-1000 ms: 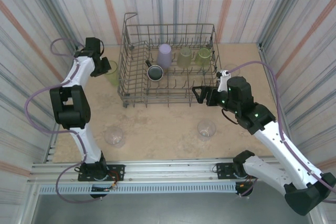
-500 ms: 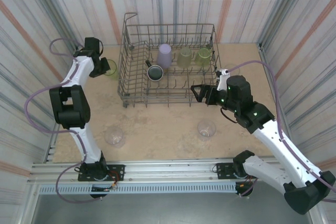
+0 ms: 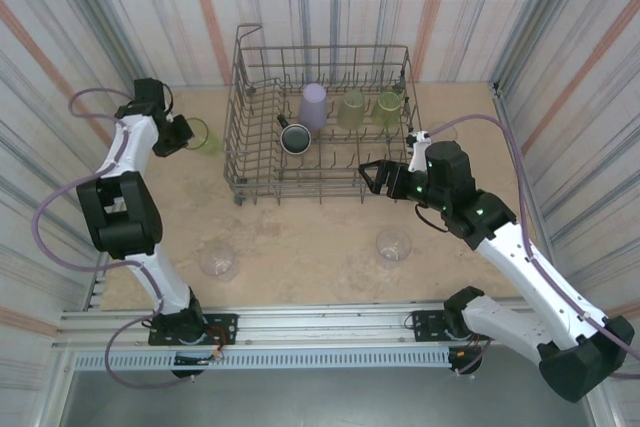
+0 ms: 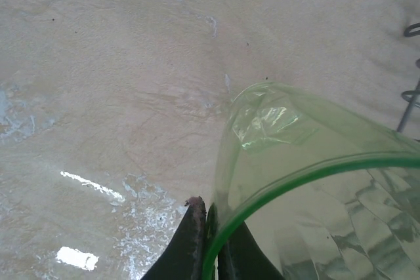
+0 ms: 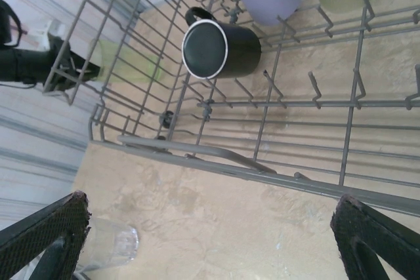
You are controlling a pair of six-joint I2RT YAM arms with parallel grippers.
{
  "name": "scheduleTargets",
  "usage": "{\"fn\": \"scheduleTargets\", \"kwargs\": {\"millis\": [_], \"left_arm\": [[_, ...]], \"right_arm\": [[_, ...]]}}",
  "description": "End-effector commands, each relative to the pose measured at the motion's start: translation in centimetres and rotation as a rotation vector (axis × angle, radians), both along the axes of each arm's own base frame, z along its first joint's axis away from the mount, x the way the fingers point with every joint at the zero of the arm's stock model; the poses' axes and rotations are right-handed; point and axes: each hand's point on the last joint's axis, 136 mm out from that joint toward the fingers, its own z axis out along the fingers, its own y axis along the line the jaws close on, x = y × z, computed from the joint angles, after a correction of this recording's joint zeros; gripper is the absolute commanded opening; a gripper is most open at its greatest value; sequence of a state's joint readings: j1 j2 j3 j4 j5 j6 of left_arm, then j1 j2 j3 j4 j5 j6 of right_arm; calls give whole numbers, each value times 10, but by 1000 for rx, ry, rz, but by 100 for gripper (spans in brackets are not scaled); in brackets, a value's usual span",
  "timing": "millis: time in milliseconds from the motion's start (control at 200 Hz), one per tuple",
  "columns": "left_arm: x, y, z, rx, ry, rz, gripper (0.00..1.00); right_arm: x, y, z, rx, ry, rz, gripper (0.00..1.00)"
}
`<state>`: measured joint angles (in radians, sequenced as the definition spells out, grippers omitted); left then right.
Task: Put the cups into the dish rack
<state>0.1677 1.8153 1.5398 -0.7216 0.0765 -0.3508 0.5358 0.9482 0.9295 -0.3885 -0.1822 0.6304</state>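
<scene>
Yellow-green cup (image 3: 204, 136) is clamped at its rim in the left gripper (image 3: 183, 137), long axis pointing at the dish rack (image 3: 236, 162), just to that gripper's right. Right gripper (image 3: 377, 176) hovers wide open, empty.

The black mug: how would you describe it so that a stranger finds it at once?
Find the grey wire dish rack at the far middle of the table. Inside, the black mug sits just left of the lavender cup. It alone is dark and has a handle.
</scene>
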Motion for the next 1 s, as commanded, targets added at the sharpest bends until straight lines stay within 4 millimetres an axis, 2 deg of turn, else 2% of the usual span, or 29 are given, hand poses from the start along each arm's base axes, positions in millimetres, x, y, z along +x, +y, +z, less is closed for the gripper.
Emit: {"fn": "scheduleTargets", "kwargs": {"millis": [0,50,75,205,406,997], "left_arm": [[-3,-5,30,-88,-102,9,0],[-4,-4,34,-119,-125,16,0],[-4,-4,36,-137,-136,17,0],[-6,-4,44,-253,-201,33,0],[-11,-1,54,-397,-279,57,0],[-35,-1,87,-598,-538,-8,0]], "right_arm": [[-2,13,6,27,25,29,99],[-3,16,9,25,22,38,99],[0,20,0,7,48,42,99],[2,30,-4,-12,67,57,99],[9,42,-3,-25,74,70,99],[17,82,-5,-79,110,121,99]]}}
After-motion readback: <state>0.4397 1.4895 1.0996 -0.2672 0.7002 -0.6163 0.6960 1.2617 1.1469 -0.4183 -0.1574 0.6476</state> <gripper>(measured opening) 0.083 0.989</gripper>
